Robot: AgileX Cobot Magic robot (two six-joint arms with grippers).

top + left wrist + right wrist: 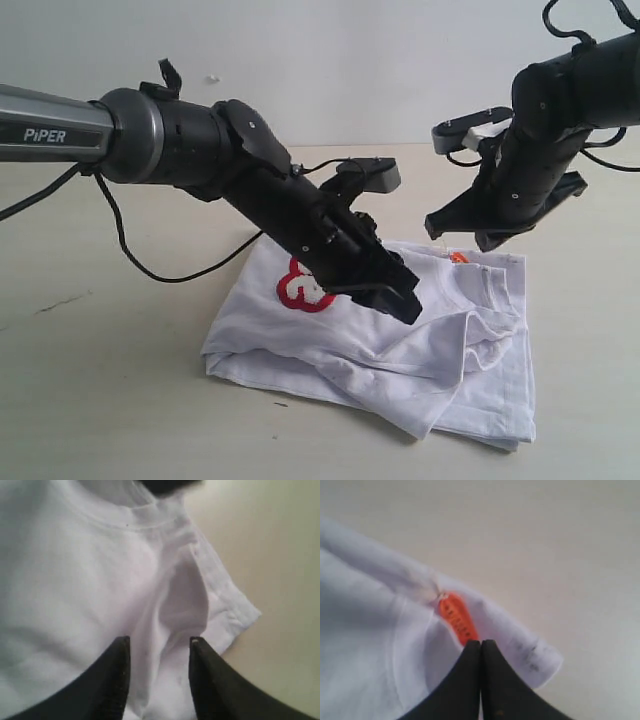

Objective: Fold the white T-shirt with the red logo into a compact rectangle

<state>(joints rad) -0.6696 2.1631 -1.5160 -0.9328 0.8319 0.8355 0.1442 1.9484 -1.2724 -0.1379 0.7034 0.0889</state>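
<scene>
The white T-shirt (pixel 440 350) lies crumpled and partly folded in the middle of the table. Only a bit of its red logo (pixel 300 290) shows, since my left arm covers the rest. My left gripper (pixel 405 297) hovers low over the shirt's middle. In the left wrist view that gripper (pixel 160 642) is open, and a raised fold of the white T-shirt (pixel 180 595) lies below the gap. My right gripper (pixel 455 228) hangs just above the collar edge by the orange neck tag (pixel 458 257). Seen from its wrist, the right gripper (pixel 481 642) is shut with nothing in it, its tips at the orange neck tag (pixel 456 617).
The beige table (pixel 120 400) surrounds the shirt on all sides. A black cable (pixel 150 265) from the left arm hangs in a loop beneath the arm. A pale wall (pixel 350 60) stands behind the table.
</scene>
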